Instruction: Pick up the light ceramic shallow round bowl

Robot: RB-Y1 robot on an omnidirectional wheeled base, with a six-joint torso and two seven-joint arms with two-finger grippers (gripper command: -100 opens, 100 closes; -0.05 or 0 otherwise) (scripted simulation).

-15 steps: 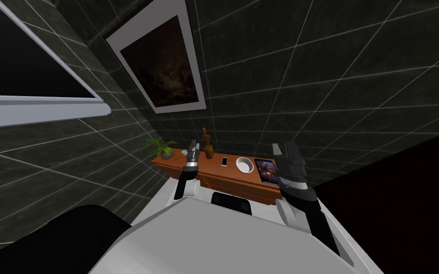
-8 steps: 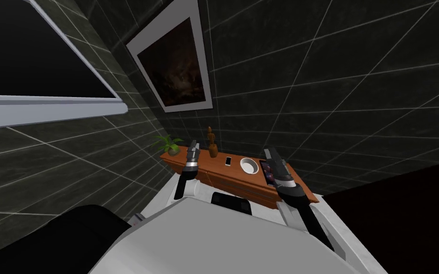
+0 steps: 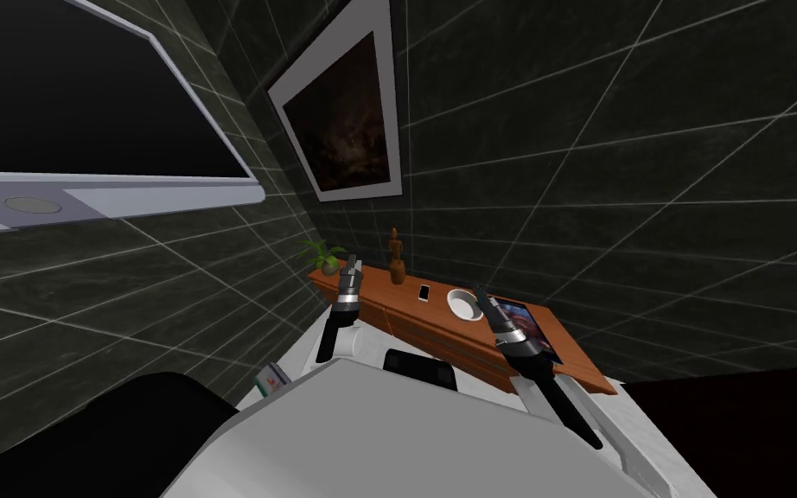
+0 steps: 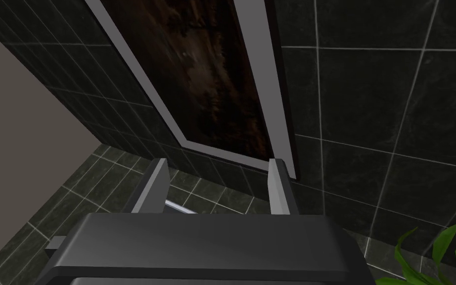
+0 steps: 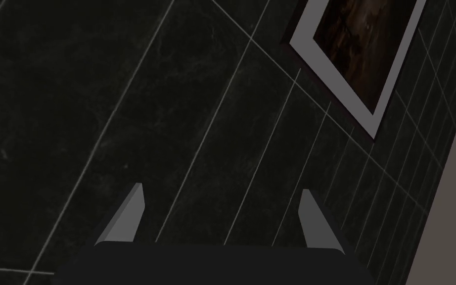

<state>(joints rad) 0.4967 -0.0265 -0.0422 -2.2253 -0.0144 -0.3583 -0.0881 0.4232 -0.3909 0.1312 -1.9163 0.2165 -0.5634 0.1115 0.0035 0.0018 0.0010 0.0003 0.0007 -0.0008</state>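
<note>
Orange-brown wooden sideboard [image 3: 440,333] carries the white shallow bowl [image 3: 465,304], between tablet [image 3: 526,324] and phone [image 3: 424,293]; probably light, rigid, slick, chippable, so pinch its rim; right gripper [image 3: 480,296] hangs near it, fingers apart; left gripper [image 4: 216,187] likewise spread.

Bowl [image 3: 465,304] on sideboard [image 3: 440,331], between phone [image 3: 424,293] and tablet [image 3: 532,322]

Open overhead above the white bowl [image 3: 464,304] on the wooden sideboard [image 3: 447,319]. Bare strip of top toward the phone [image 3: 424,293]; tablet [image 3: 535,325] lying just beside on the other side. Tiled wall [image 3: 492,246] close behind; figurine [image 3: 397,258] and potted plant [image 3: 326,257] farther along.
</note>
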